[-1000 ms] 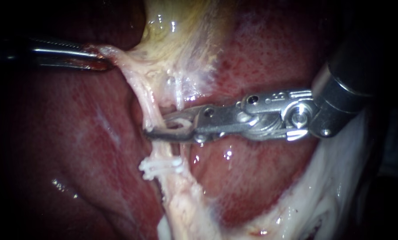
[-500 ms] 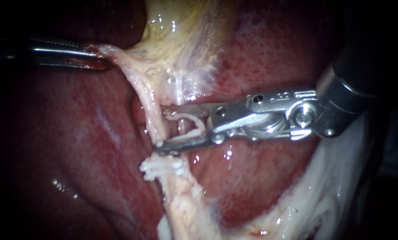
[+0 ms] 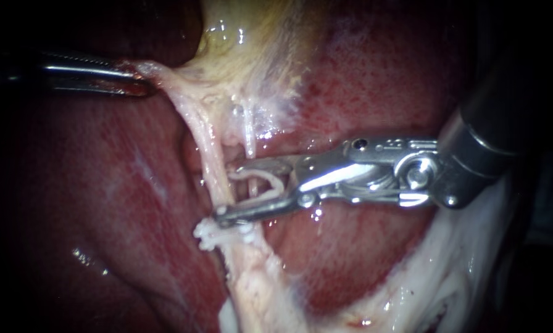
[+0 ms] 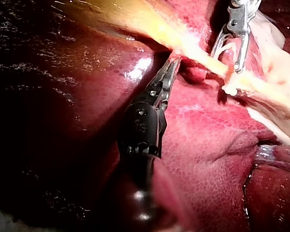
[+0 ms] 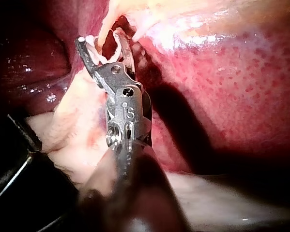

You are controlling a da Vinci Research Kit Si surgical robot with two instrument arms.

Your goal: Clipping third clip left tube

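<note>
Left tube: pale strand, taut, running diagonally. White clips are closed across it low down. New clip, white and open, sits in the right instrument's jaws just above them, mouth toward the tube.

I am seeing the liver showing deep red, speckled with fine darker dots. The gallbladder is glowing yellowish, fading to cream at its edge. The left tube is running pale pinkish cream. The fastened clips on it are showing white, and so is the clip my right instrument is carrying. That instrument is gleaming silver-grey; my left instrument is gleaming the same, wearing a red smear. The fatty tissue is looking white.
</note>
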